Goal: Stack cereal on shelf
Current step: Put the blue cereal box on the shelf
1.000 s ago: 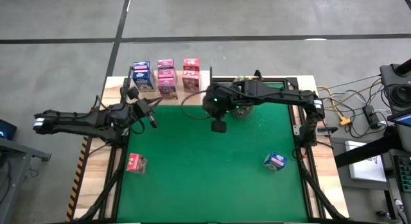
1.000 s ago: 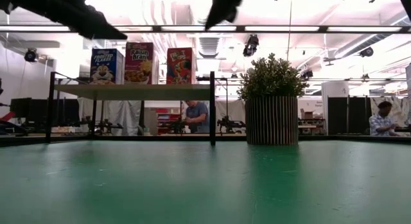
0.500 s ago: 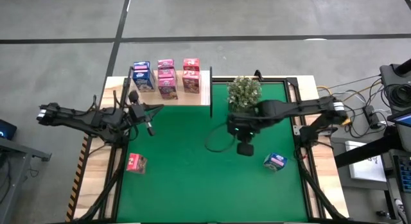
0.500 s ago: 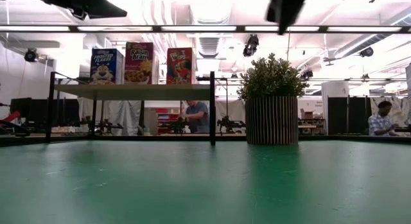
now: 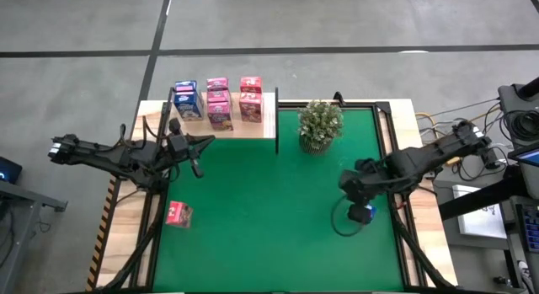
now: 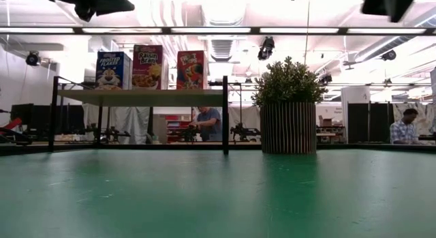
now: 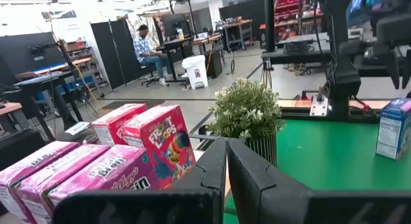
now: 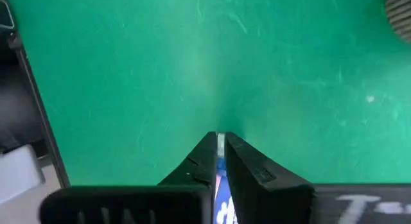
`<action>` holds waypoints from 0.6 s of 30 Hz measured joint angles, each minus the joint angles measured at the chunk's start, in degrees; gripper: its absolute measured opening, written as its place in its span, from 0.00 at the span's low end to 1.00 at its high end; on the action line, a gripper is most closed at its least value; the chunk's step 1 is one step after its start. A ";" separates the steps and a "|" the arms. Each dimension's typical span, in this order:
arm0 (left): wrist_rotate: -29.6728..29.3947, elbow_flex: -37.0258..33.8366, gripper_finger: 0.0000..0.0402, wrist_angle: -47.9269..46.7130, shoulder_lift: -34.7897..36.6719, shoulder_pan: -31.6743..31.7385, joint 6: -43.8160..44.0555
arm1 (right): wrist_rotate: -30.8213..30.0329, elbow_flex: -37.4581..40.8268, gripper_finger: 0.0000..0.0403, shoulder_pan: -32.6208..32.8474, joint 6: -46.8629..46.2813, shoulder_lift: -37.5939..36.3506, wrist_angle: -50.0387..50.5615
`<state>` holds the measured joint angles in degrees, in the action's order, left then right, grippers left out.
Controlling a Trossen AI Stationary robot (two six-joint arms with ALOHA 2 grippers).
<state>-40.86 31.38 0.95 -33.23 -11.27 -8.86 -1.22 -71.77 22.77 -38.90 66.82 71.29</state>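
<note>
Your right hand [image 5: 362, 212], fingers nearly shut and holding nothing, hangs right over the blue cereal box [image 5: 367, 215] at the right of the green surface [image 5: 261, 201]. The shelf [image 5: 253, 125] is far-left. The left hand [image 5: 195, 151], shut and empty, sits nearer the pink box [image 5: 178, 214].

bright ceiling lamps [image 6: 225, 9] blow the low view's upper half to white glare, the arms there are dark blurred silhouettes, the green mat [image 5: 269, 201] is evenly lit with soft faint shadows, and close fingers [image 7: 212, 179] look slightly soft.
</note>
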 joint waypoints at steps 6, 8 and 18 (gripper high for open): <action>-0.02 0.00 0.00 1.24 0.00 0.00 1.07 | -3.25 5.61 0.24 6.30 -7.42 -4.21 0.02; -0.02 0.00 0.00 1.48 0.00 0.00 1.33 | -3.46 7.72 0.32 8.30 -9.57 -4.73 -0.03; -0.02 0.00 0.00 3.35 -0.04 -0.04 1.46 | -0.29 13.89 0.62 14.37 -20.68 -4.93 -0.01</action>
<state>-40.88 31.38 4.30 -33.28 -11.31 -7.40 -1.52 -57.88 37.14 -59.58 61.89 71.29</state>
